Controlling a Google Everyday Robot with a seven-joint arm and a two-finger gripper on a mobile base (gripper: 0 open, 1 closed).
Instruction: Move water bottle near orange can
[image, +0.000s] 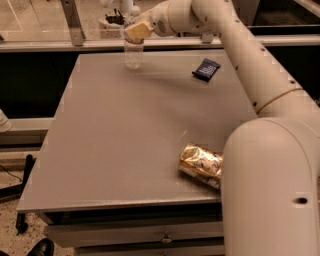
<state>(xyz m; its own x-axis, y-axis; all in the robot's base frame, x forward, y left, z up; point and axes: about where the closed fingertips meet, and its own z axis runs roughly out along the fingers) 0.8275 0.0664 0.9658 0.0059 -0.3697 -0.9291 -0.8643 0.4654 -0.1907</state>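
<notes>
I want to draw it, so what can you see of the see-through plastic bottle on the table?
The slim, clear plastic water bottle stands upright near the far edge of the grey table, left of the middle. The robot's cream gripper is right at its top and the cap shows above it. No other object touches it.

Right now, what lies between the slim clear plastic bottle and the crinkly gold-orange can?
Only bare grey tabletop, in the camera view; the gripper is near the top of the bottle.
</notes>
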